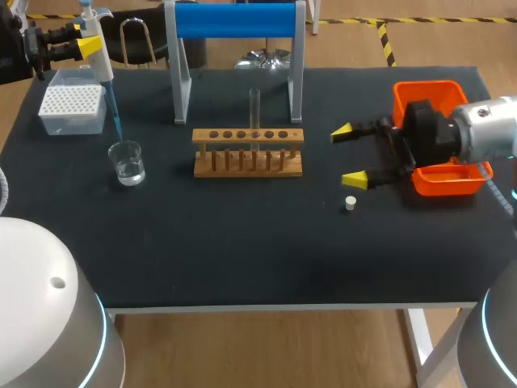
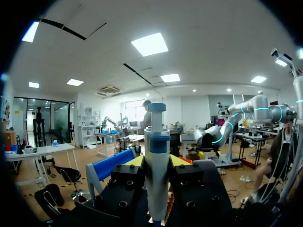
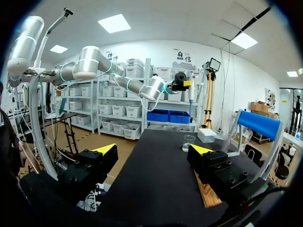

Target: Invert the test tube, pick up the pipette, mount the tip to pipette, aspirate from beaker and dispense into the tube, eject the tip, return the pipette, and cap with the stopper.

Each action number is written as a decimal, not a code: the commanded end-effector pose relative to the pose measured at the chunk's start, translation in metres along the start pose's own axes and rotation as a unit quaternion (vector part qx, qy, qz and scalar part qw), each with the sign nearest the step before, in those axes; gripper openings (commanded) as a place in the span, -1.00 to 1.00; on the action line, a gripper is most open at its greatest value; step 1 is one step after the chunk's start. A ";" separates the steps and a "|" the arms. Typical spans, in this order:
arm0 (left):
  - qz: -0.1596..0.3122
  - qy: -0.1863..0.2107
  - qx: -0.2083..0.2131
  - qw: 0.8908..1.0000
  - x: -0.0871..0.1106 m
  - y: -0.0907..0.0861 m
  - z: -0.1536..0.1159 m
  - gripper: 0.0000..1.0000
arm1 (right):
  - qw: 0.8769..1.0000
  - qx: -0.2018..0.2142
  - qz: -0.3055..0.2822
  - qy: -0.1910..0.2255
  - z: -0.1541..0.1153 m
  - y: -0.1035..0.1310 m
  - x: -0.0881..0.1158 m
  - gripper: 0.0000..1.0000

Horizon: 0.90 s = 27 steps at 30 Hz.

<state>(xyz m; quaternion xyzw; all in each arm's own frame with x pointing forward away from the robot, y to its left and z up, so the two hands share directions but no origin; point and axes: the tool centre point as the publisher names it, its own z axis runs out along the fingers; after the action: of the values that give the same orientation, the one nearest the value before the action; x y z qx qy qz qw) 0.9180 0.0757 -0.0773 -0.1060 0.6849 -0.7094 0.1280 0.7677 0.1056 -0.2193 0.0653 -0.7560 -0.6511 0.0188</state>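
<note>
Yellow-tipped left gripper (image 1: 83,39) grasps the pipette (image 1: 100,58), its tip (image 1: 114,115) slanting down to the beaker (image 1: 127,162) rim. To aspirate well, lower it straight and centred in the beaker (never scraping the wall). The tube (image 1: 254,105) stands in the rack (image 1: 248,151), mid-surface (image 1: 242,250). The right gripper (image 1: 348,155) hangs released, with the stopper (image 1: 350,204) just beside its nearer finger.

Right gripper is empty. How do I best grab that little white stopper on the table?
Grip the stopper across its round side wall, coming straight down from above. It looks like a short plug standing on end on the table, so only its sides give opposing faces. The right gripper is open just beside it.
</note>
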 end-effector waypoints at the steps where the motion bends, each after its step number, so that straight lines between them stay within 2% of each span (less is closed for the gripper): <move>1: 0.001 0.002 0.001 1.000 0.000 0.000 -0.001 -1.00 | 1.000 0.019 -0.002 0.008 0.044 0.010 0.005 1.00; 7: 0.001 0.002 0.001 1.000 0.000 0.000 -0.001 -1.00 | 0.999 0.037 -0.006 0.015 0.095 0.018 0.011 1.00; 14: 0.001 0.002 0.001 1.000 0.000 0.000 -0.001 -1.00 | 0.998 0.062 -0.007 -0.006 0.142 0.024 0.008 1.00; 20: 0.001 0.002 0.001 1.000 0.000 0.000 -0.001 -1.00 | 0.995 0.090 -0.001 -0.039 0.172 0.021 -0.003 1.00; 27: 0.001 0.002 0.001 1.000 0.000 0.000 -0.001 -1.00 | 0.993 0.099 0.018 -0.063 0.194 0.013 -0.019 1.00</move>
<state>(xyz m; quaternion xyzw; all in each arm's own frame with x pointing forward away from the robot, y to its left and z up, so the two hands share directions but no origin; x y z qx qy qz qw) 0.9182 0.0757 -0.0772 -0.1060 0.6849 -0.7094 0.1279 0.7597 0.2662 -0.2226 0.0182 -0.8163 -0.5770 -0.0190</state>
